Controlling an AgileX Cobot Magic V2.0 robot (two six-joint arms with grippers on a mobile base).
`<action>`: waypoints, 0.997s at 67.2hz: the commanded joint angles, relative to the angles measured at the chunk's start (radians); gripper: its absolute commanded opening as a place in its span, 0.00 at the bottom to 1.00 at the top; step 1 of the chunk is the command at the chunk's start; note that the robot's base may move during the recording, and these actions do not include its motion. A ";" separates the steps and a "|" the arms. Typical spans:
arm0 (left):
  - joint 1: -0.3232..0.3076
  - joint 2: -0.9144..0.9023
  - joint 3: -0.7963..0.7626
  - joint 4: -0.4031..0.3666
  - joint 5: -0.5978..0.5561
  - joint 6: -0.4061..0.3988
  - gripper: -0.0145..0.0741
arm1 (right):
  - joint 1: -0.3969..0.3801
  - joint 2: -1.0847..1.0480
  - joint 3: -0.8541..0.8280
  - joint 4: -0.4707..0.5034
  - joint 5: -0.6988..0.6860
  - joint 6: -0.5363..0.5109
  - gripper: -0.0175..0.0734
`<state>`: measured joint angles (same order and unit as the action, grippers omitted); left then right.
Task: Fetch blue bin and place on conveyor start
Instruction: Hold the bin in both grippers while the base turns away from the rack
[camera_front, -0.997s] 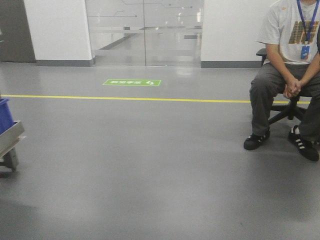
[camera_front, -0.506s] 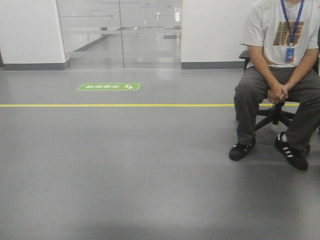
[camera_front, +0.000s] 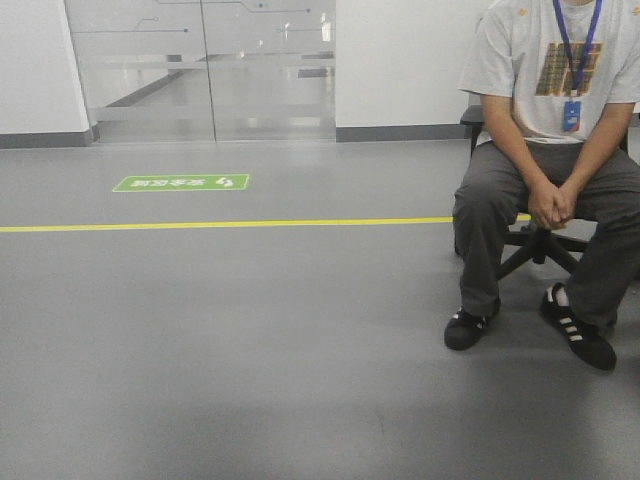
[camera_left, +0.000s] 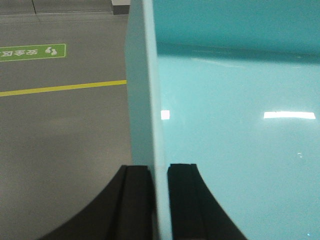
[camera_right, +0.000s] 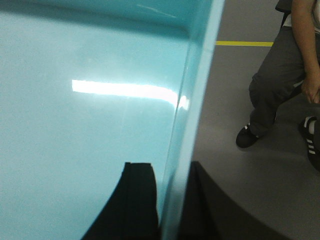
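With the left end effector (camera_left: 159, 200) and right end effector (camera_right: 172, 210) each clamped across an opposite wall of the blue bin (camera_left: 225, 125) held between them, we should carry it level and steer wide of the seated person (camera_right: 280, 85) beyond the right one.

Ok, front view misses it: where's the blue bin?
Wrist views only: the blue bin is held above the floor, left fingers pinching its left wall, right fingers its right wall.
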<state>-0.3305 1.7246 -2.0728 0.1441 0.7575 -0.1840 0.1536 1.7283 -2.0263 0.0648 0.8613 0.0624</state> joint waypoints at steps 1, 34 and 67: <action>-0.013 -0.016 -0.012 -0.066 -0.091 -0.001 0.04 | 0.010 -0.005 -0.006 0.039 -0.032 -0.024 0.03; -0.013 -0.016 -0.012 -0.066 -0.093 -0.001 0.04 | 0.010 -0.005 -0.006 0.039 -0.032 -0.024 0.03; -0.013 -0.016 -0.012 -0.062 -0.093 -0.001 0.04 | 0.010 -0.005 -0.006 0.039 -0.032 -0.024 0.03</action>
<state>-0.3305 1.7246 -2.0728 0.1476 0.7578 -0.1840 0.1536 1.7283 -2.0263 0.0648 0.8613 0.0624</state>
